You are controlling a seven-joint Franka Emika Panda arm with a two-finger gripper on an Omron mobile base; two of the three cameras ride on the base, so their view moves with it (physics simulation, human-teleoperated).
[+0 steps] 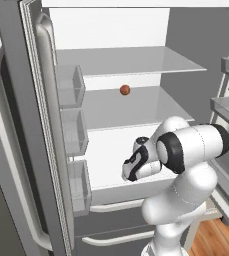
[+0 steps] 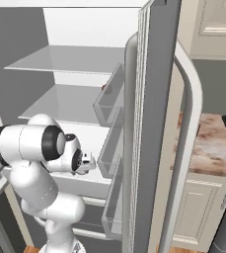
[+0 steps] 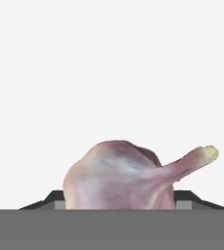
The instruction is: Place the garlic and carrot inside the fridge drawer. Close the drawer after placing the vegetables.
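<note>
garlic (image 3: 121, 176) (stem to the right) gripped by end effector (image 3: 119, 197) | fridge shelf (image 1: 136, 107): small reddish-brown ball (image 1: 125, 90)

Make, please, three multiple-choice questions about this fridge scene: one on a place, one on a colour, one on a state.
1. Where does the reddish-brown ball lie?
A. in a door bin
B. on a fridge shelf
C. on the floor

2. What colour is the garlic?
A. orange
B. green
C. pale pinkish-lilac

3. How do the jaws stand?
A. shut on the garlic
B. wide open with nothing between them
C. shut on the ball

Answers:
1 B: the left base view shows it resting on the middle shelf.
2 C: the hand view shows the bulb close up.
3 A: in the hand view, a dark tip sits at each side of the bulb.
</note>
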